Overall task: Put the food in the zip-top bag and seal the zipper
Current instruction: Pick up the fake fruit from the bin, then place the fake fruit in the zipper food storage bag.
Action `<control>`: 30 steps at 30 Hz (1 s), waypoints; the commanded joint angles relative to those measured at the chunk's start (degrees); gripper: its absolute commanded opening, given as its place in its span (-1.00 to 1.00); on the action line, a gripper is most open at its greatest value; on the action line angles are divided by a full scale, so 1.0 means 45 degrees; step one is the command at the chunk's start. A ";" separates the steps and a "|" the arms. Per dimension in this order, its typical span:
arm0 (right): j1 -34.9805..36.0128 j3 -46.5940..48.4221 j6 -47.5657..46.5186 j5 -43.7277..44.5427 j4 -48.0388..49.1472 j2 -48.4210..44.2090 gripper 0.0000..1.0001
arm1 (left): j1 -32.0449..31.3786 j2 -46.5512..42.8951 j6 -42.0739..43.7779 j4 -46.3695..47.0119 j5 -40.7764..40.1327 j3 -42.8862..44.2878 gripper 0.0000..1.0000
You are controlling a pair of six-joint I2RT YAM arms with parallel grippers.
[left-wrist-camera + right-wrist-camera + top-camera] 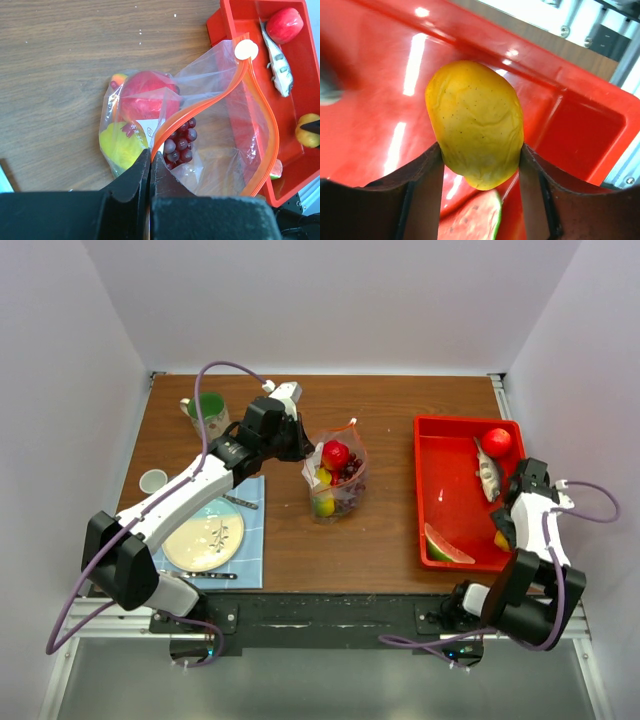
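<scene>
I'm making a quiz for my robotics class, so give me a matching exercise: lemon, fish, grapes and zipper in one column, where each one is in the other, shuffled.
1 yellow lemon
2 silver fish
3 grape bunch
4 zipper

A inside the zip-top bag
B pinched by the left gripper
C between the fingers of the right gripper
D lying in the red tray

Pairs: 1-C, 2-D, 3-A, 4-B
</scene>
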 commanded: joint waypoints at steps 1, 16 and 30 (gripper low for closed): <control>0.0548 0.1274 -0.0773 -0.1616 -0.0333 -0.1254 -0.48 | 0.0119 -0.0417 -0.0030 0.0351 -0.0076 0.0036 -1.00; 1.2203 0.8439 0.1628 -0.1449 -0.0940 -0.0011 -0.71 | 0.0099 -0.0202 -0.0109 0.0215 -0.0271 0.0505 -1.00; 1.5803 1.1371 0.1726 -0.0490 -0.0509 0.4503 -0.43 | 0.0119 -0.0222 -0.0167 -0.0195 -0.0389 0.1071 -1.00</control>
